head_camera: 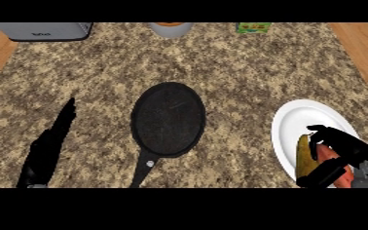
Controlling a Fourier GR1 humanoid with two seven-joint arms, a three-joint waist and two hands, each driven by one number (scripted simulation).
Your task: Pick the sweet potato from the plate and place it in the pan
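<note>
The tabletop point(244, 68) under me looks like speckled brown granite, polished stone; wood shows at its side edges; the pan point(168, 119) is matt black with a faintly grainy face; the plate point(302, 122) is smooth glossy white, like ceramic; my right hand point(338, 148) is dull black.

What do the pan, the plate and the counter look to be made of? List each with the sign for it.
Pan: probably dark metal with a matte non-stick coating; dull black with a faint speckle.
Plate: likely glazed ceramic; plain smooth white.
Counter: looks like granite; mottled brown and beige flecks.
</note>
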